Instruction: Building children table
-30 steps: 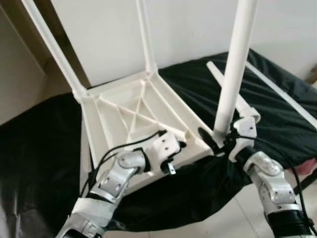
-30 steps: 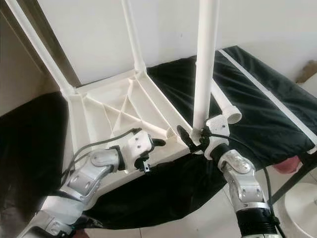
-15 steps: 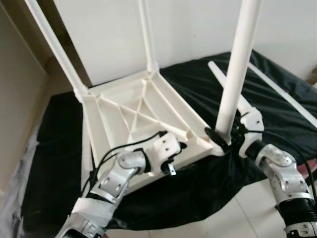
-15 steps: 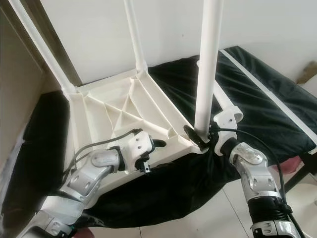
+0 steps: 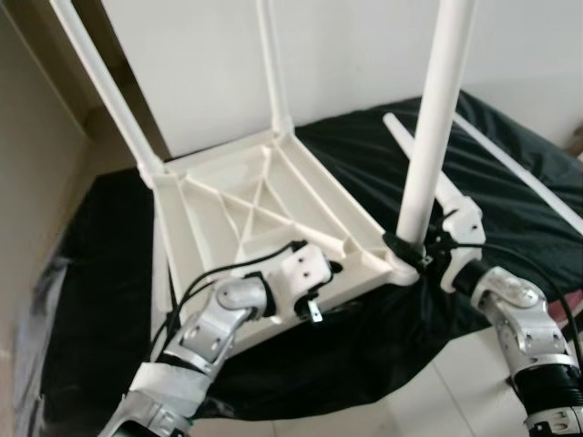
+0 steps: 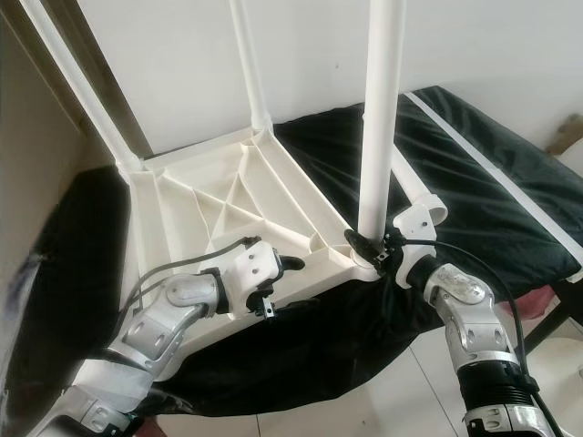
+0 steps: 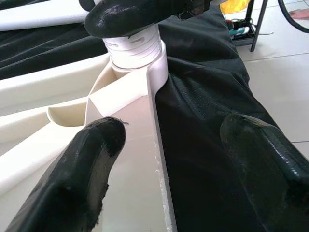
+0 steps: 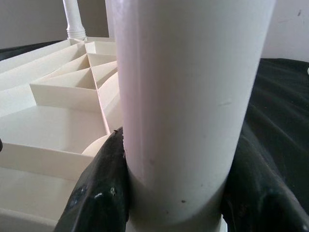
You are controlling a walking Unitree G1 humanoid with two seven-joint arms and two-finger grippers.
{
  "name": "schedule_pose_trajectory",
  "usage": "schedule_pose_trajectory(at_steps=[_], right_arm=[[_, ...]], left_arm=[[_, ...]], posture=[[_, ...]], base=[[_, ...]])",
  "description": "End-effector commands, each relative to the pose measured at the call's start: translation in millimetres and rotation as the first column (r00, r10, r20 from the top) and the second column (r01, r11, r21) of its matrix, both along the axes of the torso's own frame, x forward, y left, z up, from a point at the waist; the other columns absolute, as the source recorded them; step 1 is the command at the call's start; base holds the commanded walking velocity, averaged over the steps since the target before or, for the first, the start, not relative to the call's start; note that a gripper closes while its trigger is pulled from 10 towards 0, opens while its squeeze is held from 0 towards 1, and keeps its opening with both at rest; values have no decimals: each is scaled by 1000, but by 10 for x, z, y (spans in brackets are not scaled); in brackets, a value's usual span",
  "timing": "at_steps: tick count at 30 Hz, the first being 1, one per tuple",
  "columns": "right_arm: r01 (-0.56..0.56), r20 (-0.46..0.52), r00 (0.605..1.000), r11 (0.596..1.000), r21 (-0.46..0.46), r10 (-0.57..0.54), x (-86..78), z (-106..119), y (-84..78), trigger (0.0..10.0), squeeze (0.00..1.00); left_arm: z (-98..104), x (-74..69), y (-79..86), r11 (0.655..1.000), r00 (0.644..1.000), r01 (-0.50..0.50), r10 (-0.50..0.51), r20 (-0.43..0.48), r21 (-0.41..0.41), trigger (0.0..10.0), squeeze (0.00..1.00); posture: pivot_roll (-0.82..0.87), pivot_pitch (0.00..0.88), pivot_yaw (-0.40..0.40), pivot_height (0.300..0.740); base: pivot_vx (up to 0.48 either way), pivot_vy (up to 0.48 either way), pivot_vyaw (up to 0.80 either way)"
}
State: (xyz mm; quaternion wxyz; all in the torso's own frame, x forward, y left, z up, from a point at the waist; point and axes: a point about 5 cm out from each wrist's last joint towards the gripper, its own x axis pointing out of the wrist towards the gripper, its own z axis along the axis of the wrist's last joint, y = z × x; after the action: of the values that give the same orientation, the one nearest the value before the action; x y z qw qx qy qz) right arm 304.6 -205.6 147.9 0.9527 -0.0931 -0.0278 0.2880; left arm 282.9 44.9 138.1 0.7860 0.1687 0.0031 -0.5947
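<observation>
With my right gripper (image 6: 372,252) clenched on the white leg (image 6: 378,118), I should keep it upright while turning it into the tabletop (image 6: 209,214) corner socket, my left gripper (image 6: 290,266) released beside the edge.

Home room: black-covered table (image 5: 510,173), tiled floor (image 6: 383,401)

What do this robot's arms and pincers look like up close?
Both arms are jointed silver metal with white wrist housings and loose black cables. The left gripper and right gripper each have two long, rounded, glossy black fingers.
</observation>
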Motion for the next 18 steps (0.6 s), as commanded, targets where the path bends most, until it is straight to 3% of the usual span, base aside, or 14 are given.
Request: schedule_pose_trajectory(at_steps=[1,2,3,15,17,18], right_arm=[[12,-20,1000,1000,4,-12,-14,-63,-8,0,0],[12,-20,1000,1000,4,-12,-14,-63,-8,0,0],[46,-24,999,999,9,-46,-6,-93,-27,9647,0],[197,-58,979,980,26,-196,27,-216,3,10000,0],[245,-69,968,969,27,-243,32,-247,22,10000,0],[348,-97,934,937,40,-343,28,-306,96,10000,0]], left_arm=[[10,-24,10,998,999,53,-53,-7,16,10000,0],[10,-24,10,998,999,53,-53,-7,16,10000,0],[10,-22,9,998,999,54,-54,-5,18,10000,0],[11,-30,-38,998,998,59,-59,-5,7,10000,0],[10,-33,-37,998,998,58,-58,-8,2,10000,0],[1,-37,-30,998,998,57,-57,-13,-1,10000,0]], posture=[[-119,0,121,740],[-119,0,121,740],[-121,0,122,740],[-132,0,119,740],[-136,0,116,740],[-138,0,112,740]], base=[[0,0,0],[0,0,0],[0,0,0],[0,0,0],[0,0,0],[0,0,0]])
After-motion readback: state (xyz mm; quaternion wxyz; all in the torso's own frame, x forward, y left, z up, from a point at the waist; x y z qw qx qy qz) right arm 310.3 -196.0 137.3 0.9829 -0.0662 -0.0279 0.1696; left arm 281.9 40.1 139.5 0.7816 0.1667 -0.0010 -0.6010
